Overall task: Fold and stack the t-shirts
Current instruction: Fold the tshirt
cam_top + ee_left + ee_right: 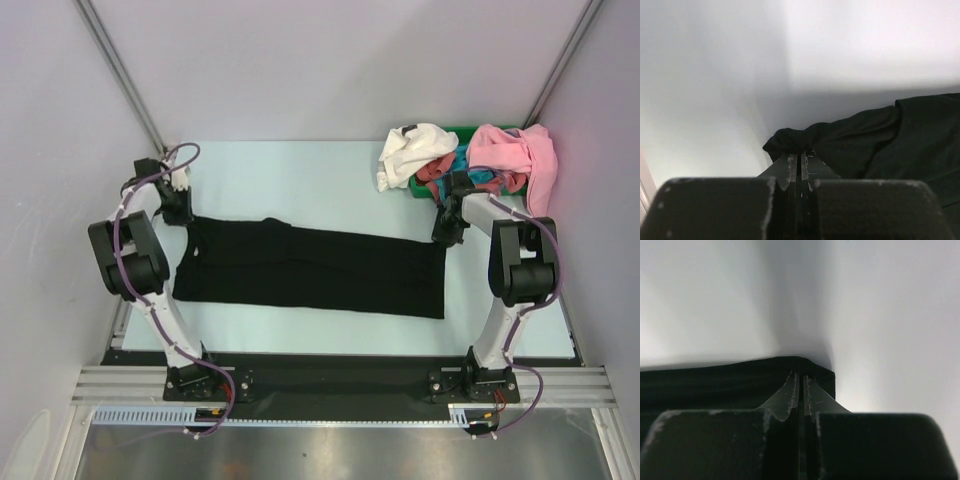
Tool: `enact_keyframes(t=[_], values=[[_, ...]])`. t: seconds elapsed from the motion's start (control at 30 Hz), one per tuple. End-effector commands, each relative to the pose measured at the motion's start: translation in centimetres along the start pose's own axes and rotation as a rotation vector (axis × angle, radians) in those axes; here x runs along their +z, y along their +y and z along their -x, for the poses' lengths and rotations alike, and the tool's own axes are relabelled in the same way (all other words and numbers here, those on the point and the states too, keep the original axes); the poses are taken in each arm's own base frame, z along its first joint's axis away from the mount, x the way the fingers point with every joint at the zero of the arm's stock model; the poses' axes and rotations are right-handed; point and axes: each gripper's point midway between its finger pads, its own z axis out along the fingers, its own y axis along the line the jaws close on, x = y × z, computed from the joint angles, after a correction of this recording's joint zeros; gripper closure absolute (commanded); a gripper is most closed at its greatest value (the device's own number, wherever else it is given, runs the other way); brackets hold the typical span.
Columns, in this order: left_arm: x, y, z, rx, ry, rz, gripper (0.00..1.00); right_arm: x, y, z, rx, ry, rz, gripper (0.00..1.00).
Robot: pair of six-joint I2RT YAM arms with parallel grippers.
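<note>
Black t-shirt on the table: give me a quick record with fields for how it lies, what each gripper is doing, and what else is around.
shirt: black t-shirt, laid out across the table, left to right
left gripper: shut on the shirt's far left corner, cloth bunched at the tips
right gripper: shut on its far right corner
elsewhere: white shirt and pink shirt heaped on a green bin at the far right

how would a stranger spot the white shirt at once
Go to the far right corner of the pale table, where a green bin holds bunched shirts. The white t-shirt hangs over the bin's left end onto the table, left of the pink t-shirt; it is the only white one.
</note>
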Motion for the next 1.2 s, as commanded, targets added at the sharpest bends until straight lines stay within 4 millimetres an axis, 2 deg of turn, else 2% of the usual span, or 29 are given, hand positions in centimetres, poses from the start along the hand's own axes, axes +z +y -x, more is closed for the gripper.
enact_keyframes(t=[0.0,0.07,0.1,0.17,0.2,0.23,0.3,0.37,0.43,0.47,0.5,0.53,0.57,0.6,0.63,0.67,0.7,0.73,0.8,0.83,0.87,0.9,0.93,1.0,1.03,1.07,1.13,1.17], values=[[-0.1,0.8,5.5,0.018,-0.141,0.027,1.00,0.8,-1.6,3.8,0.000,-0.093,-0.086,1.00],[1.1,0.5,5.3,0.026,-0.117,0.011,1.00,1.0,-1.5,4.3,-0.004,-0.097,-0.091,1.00],[1.2,0.3,5.9,0.036,-0.125,0.004,1.00,0.8,-1.3,5.2,-0.003,-0.112,-0.086,1.00],[2.0,-0.2,5.8,0.052,-0.110,-0.013,0.93,0.7,-0.9,5.6,-0.004,-0.111,-0.080,0.95],[2.0,-0.4,6.2,0.060,-0.115,-0.019,0.86,0.4,-0.8,6.0,0.002,-0.119,-0.076,0.81],[2.0,-0.6,6.1,0.065,-0.110,-0.026,0.66,-0.6,-0.5,6.8,0.009,-0.139,-0.064,0.72],[1.3,-0.7,6.8,0.071,-0.132,-0.019,0.44,-2.1,-0.1,7.7,0.017,-0.173,-0.055,0.55],[0.3,-0.4,7.4,0.078,-0.153,0.003,0.40,-5.2,1.1,9.2,0.013,-0.245,-0.046,0.51],[-2.1,-0.7,8.3,0.099,-0.198,0.017,0.38,-7.4,1.5,9.8,0.006,-0.301,-0.087,0.48],[-3.2,-1.0,8.6,0.106,-0.220,0.020,0.37,-9.6,3.8,10.2,-0.006,-0.357,-0.056,0.48],[-4.7,-1.9,8.3,0.113,-0.243,-0.003,0.36,-10.6,4.9,10.3,-0.008,-0.385,-0.043,0.48],[-5.5,-2.8,7.9,0.126,-0.252,-0.027,0.36,-11.5,6.7,10.2,-0.022,-0.414,-0.002,0.48],[-5.9,-3.6,7.2,0.135,-0.249,-0.056,0.36,-12.3,9.9,9.2,-0.050,-0.426,0.060,0.49],[-5.4,-4.3,5.2,0.137,-0.207,-0.082,0.37,-13.0,12.4,8.4,-0.079,-0.427,0.135,0.50],[-6.0,-5.2,4.1,0.164,-0.182,-0.091,0.38,-13.5,14.9,8.1,-0.094,-0.442,0.205,0.51],[-5.8,-5.5,2.9,0.169,-0.148,-0.096,0.40,-14.1,18.3,6.5,-0.124,-0.431,0.288,0.51],[-5.1,-5.9,0.8,0.164,-0.094,-0.109,0.42,-13.9,20.8,5.2,-0.141,-0.388,0.372,0.53],[-5.0,-6.3,-0.5,0.166,-0.059,-0.127,0.42,-14.2,23.0,4.8,-0.150,-0.387,0.449,0.53],[-4.2,-6.6,-2.9,0.161,0.000,-0.144,0.41,-14.8,27.5,2.2,-0.159,-0.308,0.589,0.55],[-4.0,-6.6,-3.5,0.164,0.014,-0.144,0.41,-13.8,29.3,1.5,-0.167,-0.285,0.630,0.56],[-3.7,-6.6,-3.9,0.162,0.024,-0.147,0.41,-13.6,30.7,0.8,-0.174,-0.262,0.667,0.57],[-3.3,-6.5,-4.4,0.160,0.030,-0.145,0.40,-13.6,32.4,-0.7,-0.193,-0.218,0.711,0.57],[-3.0,-6.5,-4.5,0.160,0.035,-0.147,0.41,-12.7,34.0,-1.1,-0.201,-0.187,0.724,0.57],[-2.3,-6.5,-4.5,0.159,0.044,-0.155,0.41,-12.3,36.0,-2.5,-0.222,-0.130,0.771,0.59],[-2.1,-6.7,-4.6,0.159,0.052,-0.165,0.42,-12.8,37.4,-2.9,-0.219,-0.116,0.805,0.59],[-1.8,-7.0,-4.8,0.155,0.062,-0.186,0.44,-11.1,38.2,-4.0,-0.229,-0.071,0.802,0.59],[-1.5,-7.6,-5.1,0.165,0.076,-0.202,0.48,-10.7,39.3,-5.4,-0.246,-0.024,0.811,0.61],[-1.5,-7.7,-5.2,0.169,0.080,-0.202,0.50,-9.2,39.4,-6.2,-0.248,0.006,0.790,0.61]])
